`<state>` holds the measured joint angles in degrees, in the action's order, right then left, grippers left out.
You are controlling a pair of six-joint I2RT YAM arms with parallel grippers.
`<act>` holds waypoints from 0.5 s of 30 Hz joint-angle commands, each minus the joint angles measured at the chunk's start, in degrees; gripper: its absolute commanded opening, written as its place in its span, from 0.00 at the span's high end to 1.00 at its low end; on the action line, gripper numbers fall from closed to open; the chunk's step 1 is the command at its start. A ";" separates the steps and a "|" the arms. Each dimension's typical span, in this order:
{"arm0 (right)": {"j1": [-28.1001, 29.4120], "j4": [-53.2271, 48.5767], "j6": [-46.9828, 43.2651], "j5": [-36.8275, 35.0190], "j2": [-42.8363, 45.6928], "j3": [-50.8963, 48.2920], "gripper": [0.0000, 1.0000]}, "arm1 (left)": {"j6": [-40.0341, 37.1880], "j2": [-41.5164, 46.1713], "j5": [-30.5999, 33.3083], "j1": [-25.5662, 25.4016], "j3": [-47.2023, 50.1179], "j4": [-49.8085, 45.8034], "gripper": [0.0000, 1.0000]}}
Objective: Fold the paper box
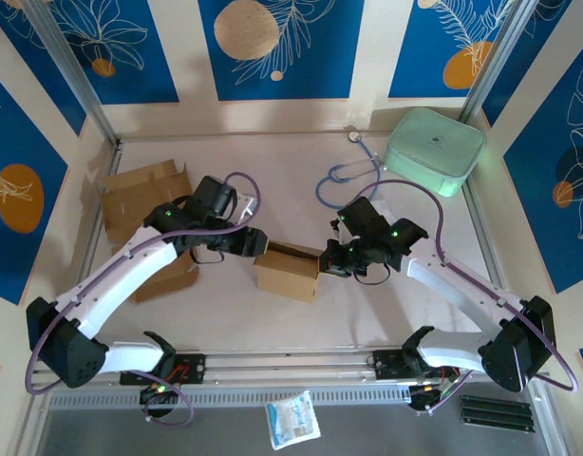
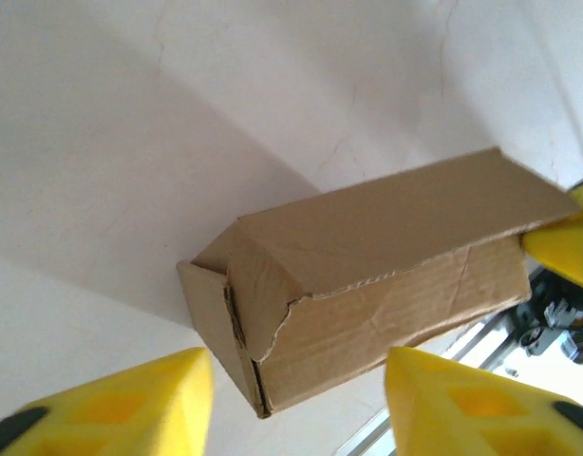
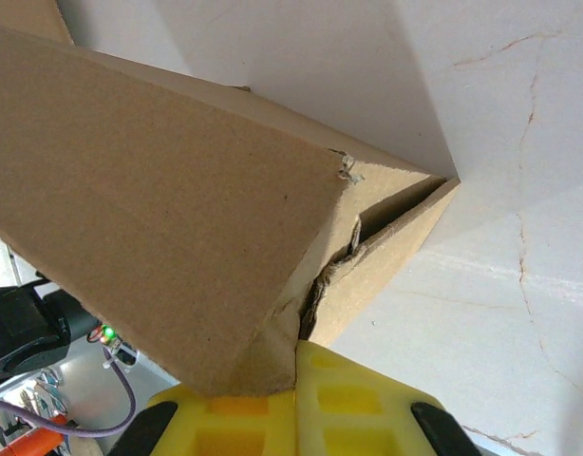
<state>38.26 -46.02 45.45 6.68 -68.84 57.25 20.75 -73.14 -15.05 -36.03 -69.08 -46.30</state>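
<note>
**Paper box nearly formed, ends still loose**

A brown paper box (image 1: 288, 272) sits mid-table (image 1: 272, 171) between the two arms. The left gripper (image 1: 254, 241) hovers at its left end with its yellow fingers (image 2: 149, 404) spread wide, holding nothing. The right gripper (image 1: 332, 256) meets the other end, and its fingers (image 3: 367, 404) are pressed together where a flap edge comes down. Whether cardboard is pinched between them is unclear. The body looks squared up and the long lid is down. The end flaps gape and appear untucked, so closing them seems to remain.
</note>
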 commanded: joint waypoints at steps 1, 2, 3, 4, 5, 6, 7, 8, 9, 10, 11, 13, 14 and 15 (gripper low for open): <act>0.61 -4.79 0.15 -0.52 -1.83 -1.60 0.94 | 7.76 0.46 4.76 -0.43 -1.64 2.25 0.44; 0.68 -4.79 0.12 -0.55 -1.74 -1.57 0.94 | 9.04 0.08 5.71 -0.44 -1.79 2.65 0.44; 0.70 -4.79 0.16 -0.53 -1.59 -1.53 0.94 | 10.28 -0.49 6.33 -0.35 -2.03 3.25 0.44; 0.68 -4.74 0.09 -0.54 -1.55 -1.53 0.94 | 11.43 -1.24 6.82 -0.31 -2.36 3.49 0.44; 0.66 -4.81 0.16 -0.58 -1.56 -1.46 0.94 | 12.31 -2.06 6.79 -0.25 -2.60 3.63 0.44; 0.67 -4.86 0.11 -0.61 -1.49 -1.35 0.93 | 12.77 -2.99 6.39 -0.26 -2.88 3.68 0.44; 0.67 -4.95 0.10 -0.60 -1.47 -1.16 0.93 | 13.10 -3.80 6.05 -0.19 -3.20 3.56 0.44; 0.72 -5.10 -0.06 -0.57 -1.47 -1.10 0.93 | 13.50 -4.62 5.95 -0.26 -3.47 3.28 0.44; 0.72 -5.10 -0.17 -0.53 -1.47 -1.01 0.93 | 13.74 -5.28 5.42 -0.14 -3.52 3.30 0.44; 0.69 -5.18 -0.19 -0.63 -1.56 -0.89 0.93 | 13.83 -5.74 4.35 -0.26 -3.39 3.87 0.44; 0.75 -5.14 -0.19 -0.70 -1.55 -0.92 0.93 | 14.33 -6.01 3.12 -0.21 -3.13 4.52 0.44; 0.68 -5.13 -0.28 -0.56 -1.73 -0.92 0.93 | 15.14 -6.06 1.26 -0.18 -2.26 6.06 0.44; 0.68 -5.05 -0.28 -0.56 -1.82 -0.92 0.93 | 15.28 -5.99 1.08 -0.16 -1.83 6.43 0.45; 0.69 -4.98 -0.32 -0.44 -1.99 -0.83 0.93 | 15.28 -5.97 1.29 -0.17 -1.47 6.45 0.47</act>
<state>38.30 -46.06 45.43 6.66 -68.86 57.32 34.33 -79.44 -11.81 -36.03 -70.83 -41.50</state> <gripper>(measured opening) 0.068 0.541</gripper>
